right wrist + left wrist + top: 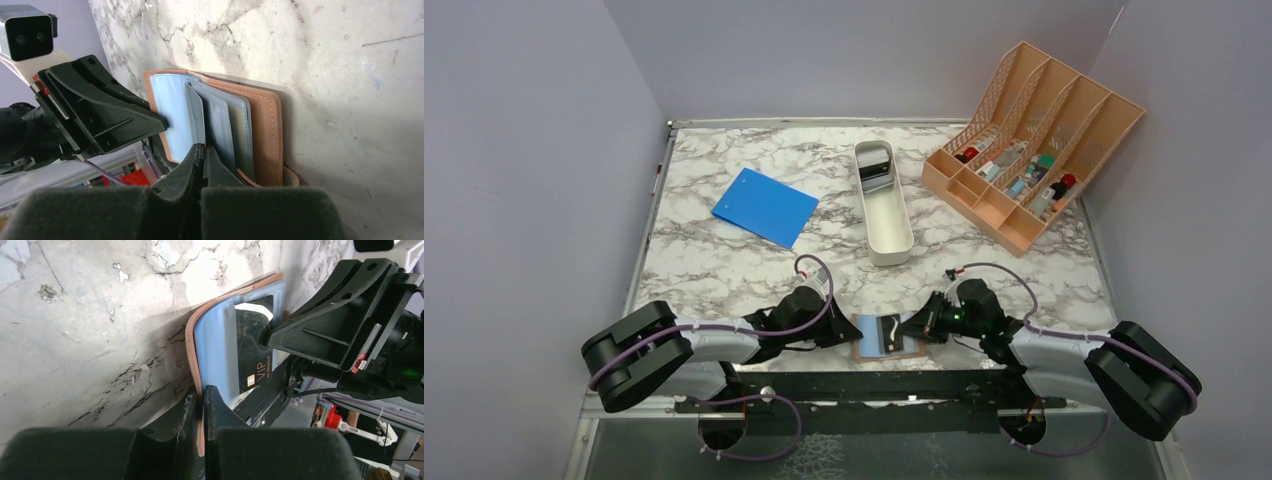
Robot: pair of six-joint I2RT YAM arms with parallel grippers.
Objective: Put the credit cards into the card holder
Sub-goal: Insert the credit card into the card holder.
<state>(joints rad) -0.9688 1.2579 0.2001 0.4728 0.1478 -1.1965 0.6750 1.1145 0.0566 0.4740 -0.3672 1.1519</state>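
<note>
Both arms folded low, forearms angled inward toward each other | left gripper point(842, 331): fingers pressed together, clamped on the card holder point(869, 343) edge | right gripper point(927, 322): directly opposite, tips facing the left's, fingers closed, pinching a credit card point(196, 115) edge-on

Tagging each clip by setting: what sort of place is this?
Likely a mock desk in a lab booth: marble-patterned tabletop boxed by plain lilac walls, with a peach lattice desk organiser and a blue flat notebook.
</note>
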